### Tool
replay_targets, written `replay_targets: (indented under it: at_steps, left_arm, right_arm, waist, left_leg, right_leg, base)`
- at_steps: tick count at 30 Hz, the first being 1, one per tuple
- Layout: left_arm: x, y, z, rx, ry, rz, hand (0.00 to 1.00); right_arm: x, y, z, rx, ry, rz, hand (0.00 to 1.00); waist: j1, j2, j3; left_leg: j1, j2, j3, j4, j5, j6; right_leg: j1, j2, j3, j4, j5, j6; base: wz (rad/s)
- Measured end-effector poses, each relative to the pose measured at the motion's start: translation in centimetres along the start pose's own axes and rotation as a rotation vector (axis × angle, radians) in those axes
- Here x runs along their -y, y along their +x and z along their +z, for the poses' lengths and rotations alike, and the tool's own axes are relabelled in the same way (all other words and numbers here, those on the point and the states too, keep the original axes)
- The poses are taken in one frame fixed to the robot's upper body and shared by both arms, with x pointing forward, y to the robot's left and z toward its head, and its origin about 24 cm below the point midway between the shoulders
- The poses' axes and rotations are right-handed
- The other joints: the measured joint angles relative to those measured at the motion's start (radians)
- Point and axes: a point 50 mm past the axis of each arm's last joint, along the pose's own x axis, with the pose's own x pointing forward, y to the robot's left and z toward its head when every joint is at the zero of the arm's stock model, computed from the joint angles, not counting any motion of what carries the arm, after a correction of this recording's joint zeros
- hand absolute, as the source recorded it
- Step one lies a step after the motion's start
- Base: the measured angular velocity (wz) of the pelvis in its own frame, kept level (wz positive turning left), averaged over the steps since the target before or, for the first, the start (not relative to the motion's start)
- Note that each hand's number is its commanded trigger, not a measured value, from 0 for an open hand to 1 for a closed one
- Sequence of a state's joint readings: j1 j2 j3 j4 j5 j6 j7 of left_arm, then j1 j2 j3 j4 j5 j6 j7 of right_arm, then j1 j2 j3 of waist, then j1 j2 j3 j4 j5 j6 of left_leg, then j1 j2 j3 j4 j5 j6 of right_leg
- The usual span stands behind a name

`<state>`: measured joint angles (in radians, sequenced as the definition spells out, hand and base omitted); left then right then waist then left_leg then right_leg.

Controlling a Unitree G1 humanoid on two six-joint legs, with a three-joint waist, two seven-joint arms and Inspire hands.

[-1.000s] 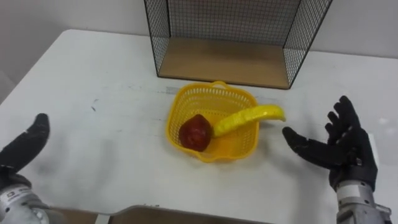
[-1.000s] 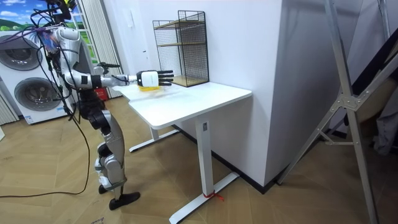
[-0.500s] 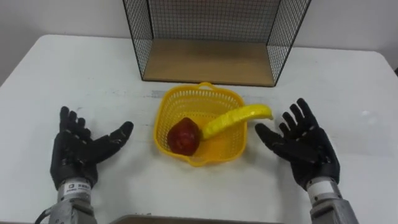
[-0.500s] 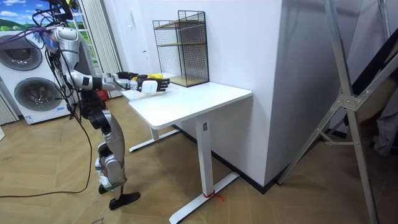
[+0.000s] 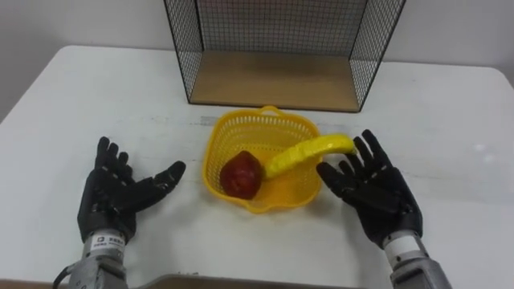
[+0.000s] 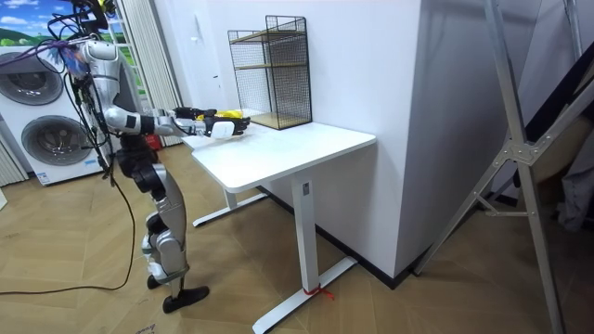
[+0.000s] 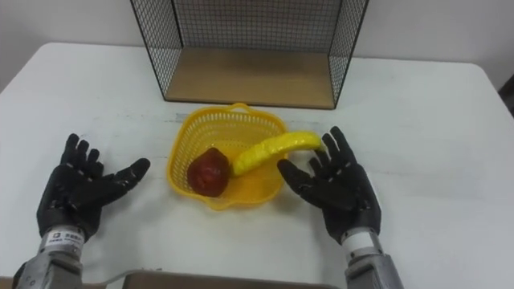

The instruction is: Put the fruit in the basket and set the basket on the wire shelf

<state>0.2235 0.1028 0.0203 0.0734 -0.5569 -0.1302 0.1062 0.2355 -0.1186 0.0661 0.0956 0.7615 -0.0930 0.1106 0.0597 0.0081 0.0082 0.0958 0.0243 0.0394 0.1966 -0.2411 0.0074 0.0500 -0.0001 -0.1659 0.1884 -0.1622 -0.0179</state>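
Note:
A yellow plastic basket [image 5: 231,133] [image 7: 193,128] sits on the white table [image 5: 96,96] in front of the wire shelf [image 5: 281,48]. Inside it lie a dark red apple [image 5: 239,175] and a yellow banana [image 5: 309,152] whose tip pokes over the right rim. My left hand [image 5: 120,197] is open, palm up, a little left of the basket. Just off the basket's right rim is my right hand [image 5: 373,193], also open with fingers spread, its fingertips close to the banana's end. Neither hand holds anything.
The wire shelf [image 7: 249,40] has a wooden bottom board [image 5: 277,80] level with the table, directly behind the basket. In the room view I stand at the table's long side, with washing machines [image 6: 42,121] behind me.
Both hands have come in from the table's sides toward the basket; the right one has closed to the rim. The basket and fruit have stayed put.

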Motion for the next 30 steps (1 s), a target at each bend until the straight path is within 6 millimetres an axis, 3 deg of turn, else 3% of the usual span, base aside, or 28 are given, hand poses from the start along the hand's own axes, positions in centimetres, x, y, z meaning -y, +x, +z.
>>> replay_targets:
  at_steps: [9, 17, 25, 30]
  left_arm:
    - [0.2, 0.0, -0.2, -0.005, -0.015, 0.001, 0.00]
    - [0.5, 0.0, -0.3, -0.006, -0.021, -0.012, 0.00]
    - [1.3, 0.2, -0.5, -0.019, -0.074, -0.048, 0.00]
    - [2.8, 0.4, -0.6, -0.033, -0.073, -0.132, 0.00]
  right_arm:
    - [0.0, 0.0, -1.1, -0.032, 0.035, 0.003, 0.00]
    - [-0.8, 0.2, -1.8, -0.049, 0.054, 0.054, 0.00]
    - [-1.8, 1.1, -2.0, -0.062, 0.053, 0.108, 0.00]
    - [-3.2, 1.9, -2.1, -0.072, 0.048, 0.170, 0.00]
  waist:
    - [-0.002, -0.013, -0.0066]
    - [-0.003, -0.015, 0.0034]
    - [-0.005, -0.014, 0.0048]
    - [-0.028, -0.011, 0.0037]
  left_leg:
    - [0.000, 0.000, 0.003, 0.002, 0.000, 0.000]
    - [0.000, -0.001, 0.003, 0.005, 0.000, 0.000]
    - [-0.005, -0.001, -0.003, 0.004, 0.000, 0.000]
    - [-0.023, -0.002, -0.014, 0.010, 0.000, 0.000]
  right_leg:
    - [0.003, -0.001, 0.000, 0.003, 0.000, 0.000]
    - [0.002, -0.002, 0.001, 0.013, 0.000, 0.000]
    - [0.001, -0.001, -0.001, 0.004, 0.000, 0.000]
    - [-0.011, -0.001, -0.003, 0.000, 0.001, 0.000]
  base:
    - [0.00]
    - [0.00]
    - [0.02]
    - [0.05]
